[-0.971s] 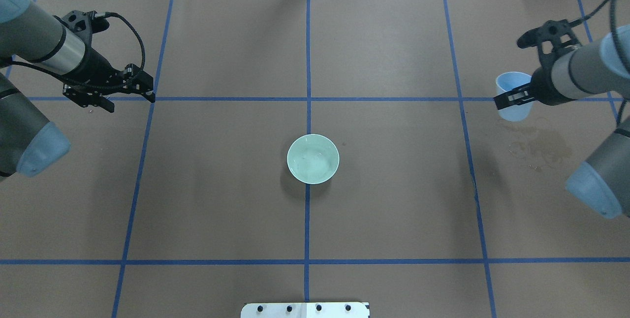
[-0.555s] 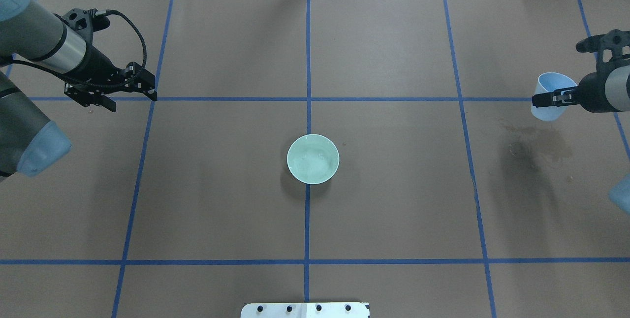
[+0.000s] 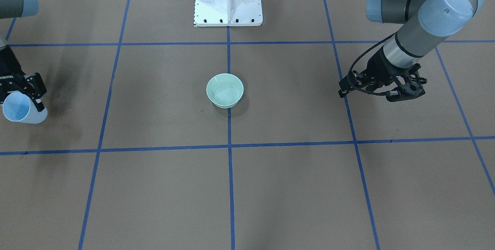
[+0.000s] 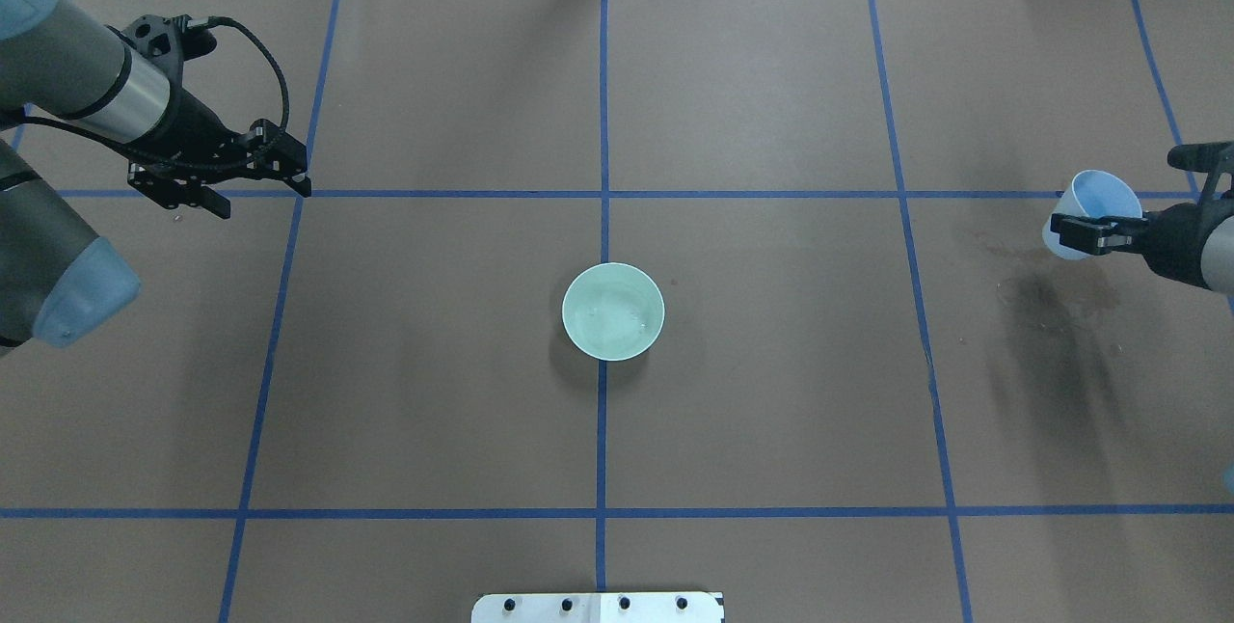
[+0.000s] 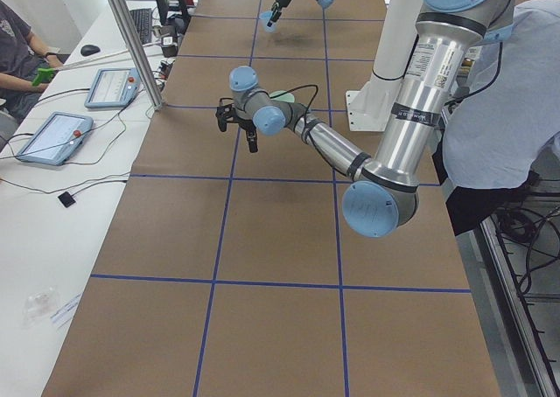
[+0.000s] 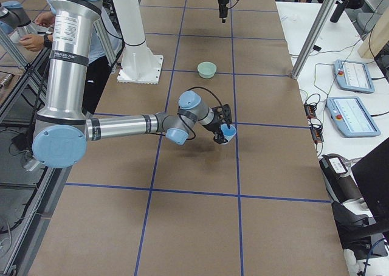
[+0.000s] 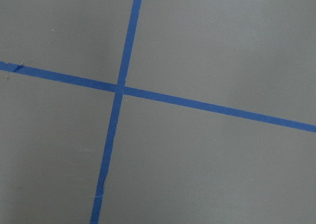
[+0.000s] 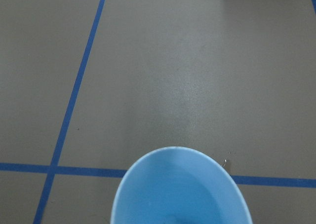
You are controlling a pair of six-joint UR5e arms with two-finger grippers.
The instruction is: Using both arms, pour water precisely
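Because the pale green bowl [image 4: 581, 285] sits at the centre of the table [image 4: 771, 411], on the middle blue tape line [image 4: 603, 121], it lies within equal reach of both arms, which I judge is why it stands there. The water [image 4: 619, 317] is in that bowl, showing as faint ripples and small white glints on its bottom, so at least some pouring seems done. The right end effector [image 4: 1085, 230] is clamped on the wall of a light blue cup [image 4: 1099, 194], holding it in the air close to the table's right edge, well apart from the bowl. The cup is tilted, its mouth turned partly away from the robot, and I cannot tell whether any water is inside it. A grip on the side wall leaves the lip free, which suits tipping by a roll of the wrist. Below the cup the paper shows a darker patch [image 4: 1046, 300], stain or shadow I cannot say. The left end effector [image 4: 260, 199] has its fingers apart and holds nothing, hovering over a tape crossing [image 7: 118, 89] near the left edge on the table's far half, probably parked there to leave the bowl uncrowded.
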